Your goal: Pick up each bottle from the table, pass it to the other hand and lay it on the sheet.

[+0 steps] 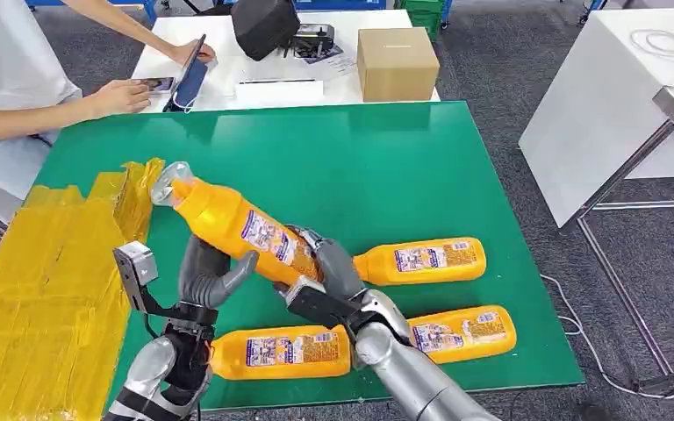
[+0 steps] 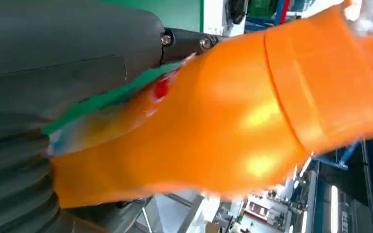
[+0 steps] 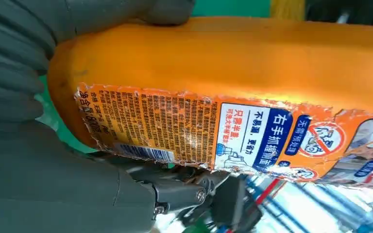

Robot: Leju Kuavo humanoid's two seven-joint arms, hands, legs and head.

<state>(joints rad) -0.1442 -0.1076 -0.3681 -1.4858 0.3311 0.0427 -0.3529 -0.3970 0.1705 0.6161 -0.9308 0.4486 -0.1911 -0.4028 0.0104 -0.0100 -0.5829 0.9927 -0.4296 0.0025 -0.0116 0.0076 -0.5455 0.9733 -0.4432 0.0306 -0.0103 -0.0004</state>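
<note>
The head view looks down across the green table point(image 1: 386, 167); both wrist views sit tight against the raised bottle point(image 1: 246, 226).

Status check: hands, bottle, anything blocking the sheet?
Right hand grips raised bottle at base; left hand cupped under it. Three bottles on table. Yellow sheet partly obstructed.

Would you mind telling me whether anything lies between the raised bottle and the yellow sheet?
Nothing visible does. The raised bottle is held above the green mat by the right hand, its capped end near the yellow sheet.
</note>
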